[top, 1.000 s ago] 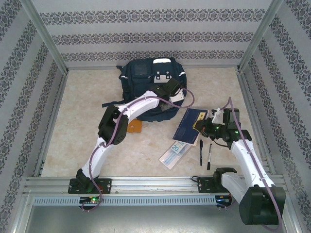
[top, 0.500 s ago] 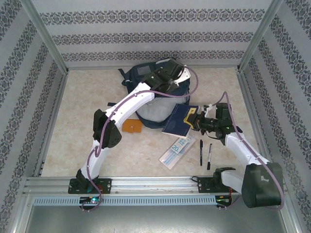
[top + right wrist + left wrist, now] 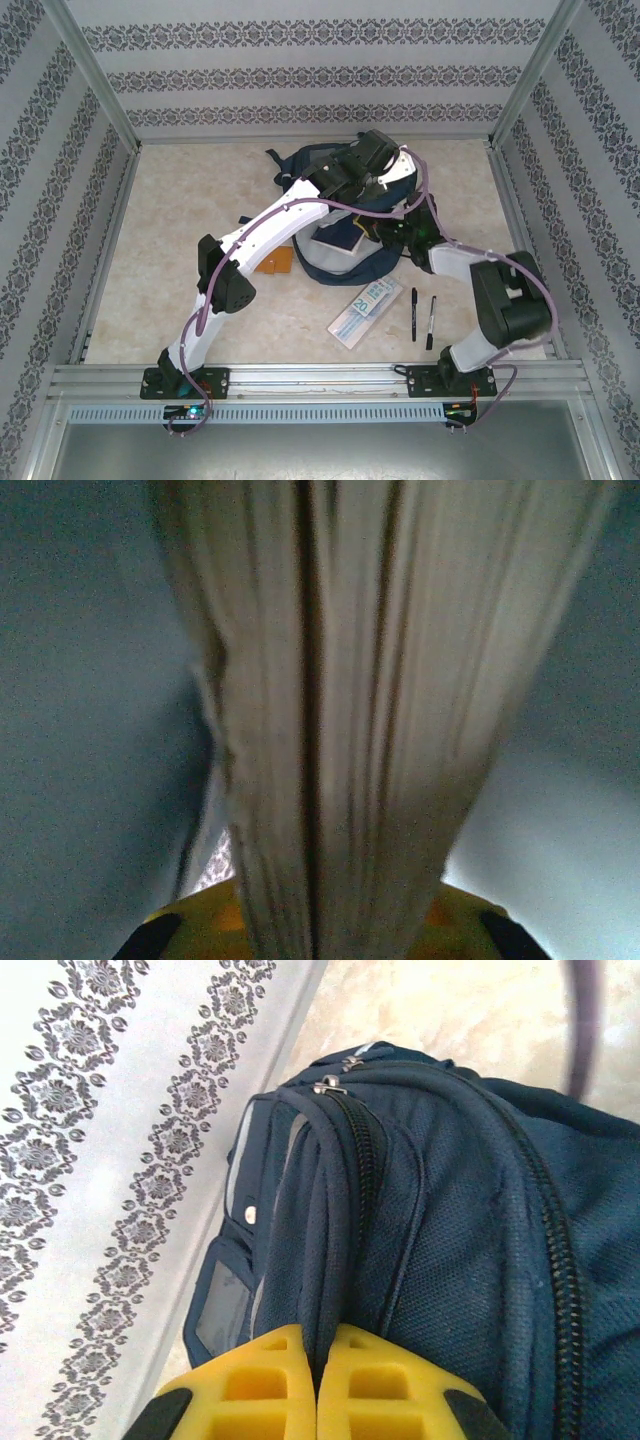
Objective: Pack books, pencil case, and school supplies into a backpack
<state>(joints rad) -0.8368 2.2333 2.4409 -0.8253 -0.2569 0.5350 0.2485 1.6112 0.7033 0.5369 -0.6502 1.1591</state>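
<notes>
Now, left claw [image 3: 318,1365]: yellow fingers pressed together, pinching a fold of the backpack's navy fabric beside a zip.
Right claw [image 3: 388,234]: closed on the navy book [image 3: 340,730], whose page edges run up between its yellow fingers, with dark blue cloth on both sides.
Backpack [image 3: 300,165]: upper middle of the overhead frame, on the tabletop [image 3: 170,220], under the left arm's wrist.
Navy book's place: centre of the overhead frame, at the backpack's opening; how deep it sits cannot be told.
Orange notebook [image 3: 276,260]: flat, just left of the backpack's lower edge.
Pencil case [image 3: 365,310]: lower centre, slanted, its "20" end toward the upper right.
Plain black pen [image 3: 414,312]: just right of the pencil case.
Black pen with a white section [image 3: 431,322]: beside the plain black pen, on its right.
</notes>
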